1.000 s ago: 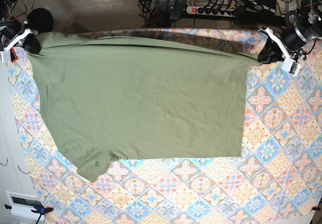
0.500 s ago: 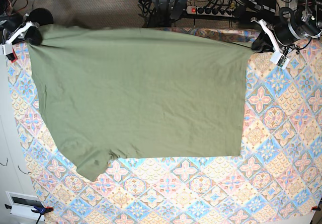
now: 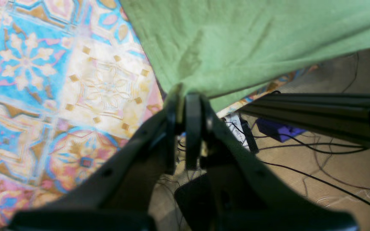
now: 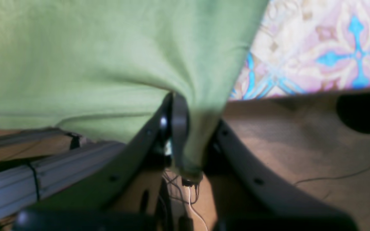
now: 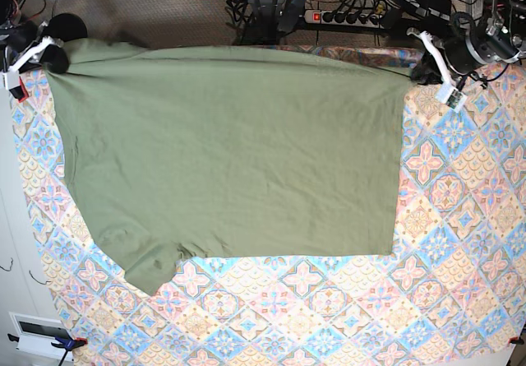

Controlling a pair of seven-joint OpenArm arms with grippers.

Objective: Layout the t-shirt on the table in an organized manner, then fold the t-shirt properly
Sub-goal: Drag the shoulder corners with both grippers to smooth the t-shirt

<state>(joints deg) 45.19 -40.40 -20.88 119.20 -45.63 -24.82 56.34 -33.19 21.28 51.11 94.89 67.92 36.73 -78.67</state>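
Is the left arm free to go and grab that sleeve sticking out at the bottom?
Probably not yet: the left gripper is shut on the t-shirt corner at the table's far edge, opposite the sleeve.

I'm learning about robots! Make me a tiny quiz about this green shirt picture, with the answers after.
1. True or false: both pincers are shut on the t-shirt.
2. What lies under the shirt: (a) bare wood, (b) the table with its patterned cloth, (c) a towel?
3. Which shirt edge do the left pincer and right pincer hold, seen from the base view?

Key: 1 true. 2 b. 3 the top edge, one corner each.
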